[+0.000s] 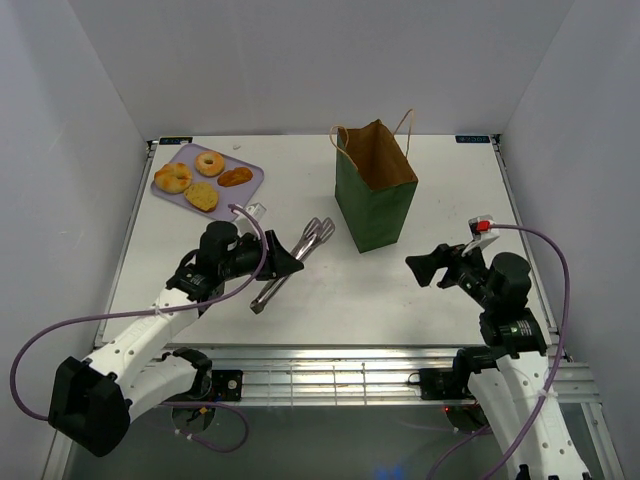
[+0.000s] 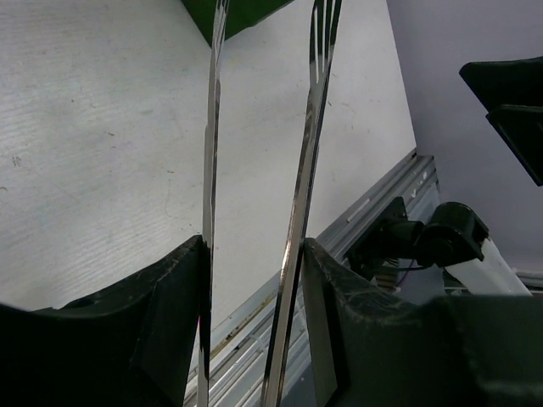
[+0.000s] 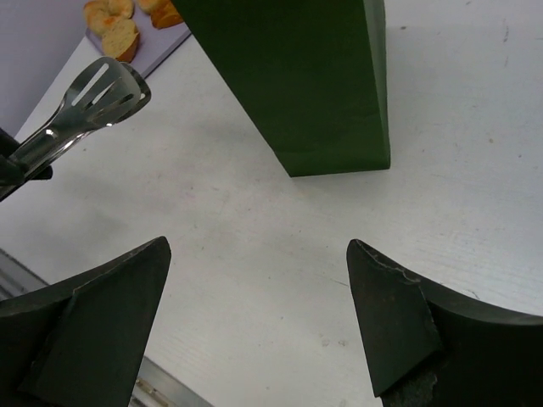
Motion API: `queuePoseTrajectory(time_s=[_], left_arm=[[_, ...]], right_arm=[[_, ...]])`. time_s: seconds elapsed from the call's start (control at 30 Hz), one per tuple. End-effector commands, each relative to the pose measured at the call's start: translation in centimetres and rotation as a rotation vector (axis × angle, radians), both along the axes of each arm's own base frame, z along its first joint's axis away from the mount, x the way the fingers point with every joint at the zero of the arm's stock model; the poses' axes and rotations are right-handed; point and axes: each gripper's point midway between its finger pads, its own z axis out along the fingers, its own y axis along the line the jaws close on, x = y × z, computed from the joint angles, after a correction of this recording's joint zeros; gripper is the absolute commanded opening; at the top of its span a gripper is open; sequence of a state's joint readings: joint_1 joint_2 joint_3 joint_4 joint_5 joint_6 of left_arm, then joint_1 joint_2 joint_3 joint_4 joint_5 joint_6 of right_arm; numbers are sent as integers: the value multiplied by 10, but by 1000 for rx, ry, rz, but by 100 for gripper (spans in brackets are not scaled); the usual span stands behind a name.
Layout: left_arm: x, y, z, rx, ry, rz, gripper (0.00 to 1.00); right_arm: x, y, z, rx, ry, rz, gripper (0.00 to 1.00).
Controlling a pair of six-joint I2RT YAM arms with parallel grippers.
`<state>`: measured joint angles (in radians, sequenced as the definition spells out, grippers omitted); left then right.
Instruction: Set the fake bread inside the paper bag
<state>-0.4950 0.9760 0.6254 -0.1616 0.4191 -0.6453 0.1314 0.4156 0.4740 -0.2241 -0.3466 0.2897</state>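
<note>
The left gripper (image 1: 287,262) is clenching a pair of shiny slotted metal tongs (image 1: 312,238) above the near left part of the white table (image 1: 450,180). Its two black fingers (image 2: 182,280) are pressing on the outer sides of the twin steel arms (the wrist view shows those arms standing slightly apart between the pads). The spoon-like tips are pointing toward the foot of the tall dark green paper bag (image 1: 375,205). The bag is standing upright and open-mouthed past the middle of the table, showing its brown kraft inside and thin tan string handles. The right gripper (image 1: 426,268) is hovering near the bag's right side, facing it, jaws spread wide and grasping nothing. The fake bread (image 3: 119,38) is lying, all four pieces, on a lilac rectangular tray (image 1: 232,193) at the table's far left corner, well apart from the bag. It is showing a ring doughnut (image 1: 209,163), a lumpy bun (image 1: 173,178), a flat yellowish slice (image 1: 201,196) and a darker brown oval (image 1: 235,177).
</note>
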Motion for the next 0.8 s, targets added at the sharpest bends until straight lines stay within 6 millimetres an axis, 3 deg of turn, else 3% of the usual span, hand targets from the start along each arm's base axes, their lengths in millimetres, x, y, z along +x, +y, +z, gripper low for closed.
queuePoseTrajectory(time_s=[0.0, 0.07, 0.27, 0.4, 0.47, 0.57, 0.67, 0.77], left_arm=[[-15, -12, 22, -117, -2, -140, 58], [-20, -13, 28, -170, -8, -166, 58], [-29, -20, 39, -245, -1, -230, 57], [-36, -22, 44, -285, 7, -255, 56], [-37, -23, 45, -295, 7, -258, 55], [-27, -14, 34, -218, 0, -179, 52], [-9, 3, 18, -110, -33, -33, 52], [12, 22, 3, 1, -82, 96, 50]], right_arm=[[-5, 19, 29, 40, -13, 118, 90], [-6, 25, 23, 60, 59, 151, 90], [-26, 57, 35, 217, 179, 338, 90], [-40, 78, 56, 262, 109, 416, 90], [-45, 87, 58, 274, 107, 452, 90], [-42, 94, 46, 247, 163, 441, 90], [-33, 88, 25, 214, 210, 360, 90], [-32, 90, 20, 232, 219, 360, 90]])
